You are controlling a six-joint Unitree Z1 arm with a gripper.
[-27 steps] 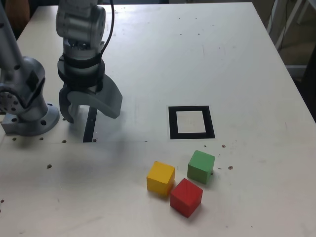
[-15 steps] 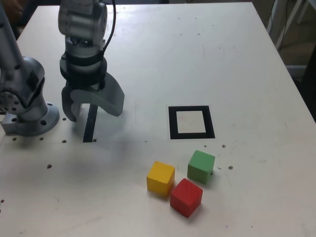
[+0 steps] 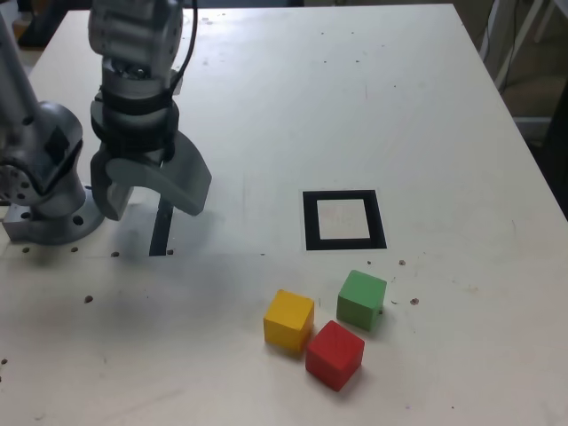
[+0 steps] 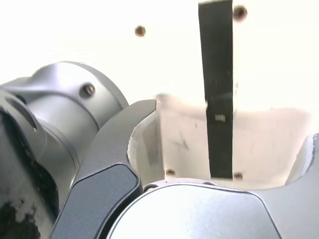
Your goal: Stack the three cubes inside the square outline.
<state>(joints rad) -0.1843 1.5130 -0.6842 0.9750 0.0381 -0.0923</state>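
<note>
Three cubes lie close together near the table's front: yellow [image 3: 289, 320], red [image 3: 335, 354] and green [image 3: 362, 299]. Just behind them is the square outline [image 3: 343, 219], a black tape frame with a pale centre and nothing in it. My gripper [image 3: 149, 197] hangs far off at the exterior view's left, over a narrow black strip [image 3: 162, 223], its jaws wide open and holding nothing. The wrist view shows both grey fingers [image 4: 130, 130], the strip [image 4: 217, 89] and bare table; no cube appears there.
The arm's grey base [image 3: 49, 191] stands at the exterior view's left edge, close beside the gripper. Small screw holes [image 3: 88, 299] dot the white table. Beyond the far right edge a chair frame [image 3: 519, 40] shows.
The gripper has risen slightly and shifted a little toward the exterior view's left. It stays open. The cubes have not moved.
</note>
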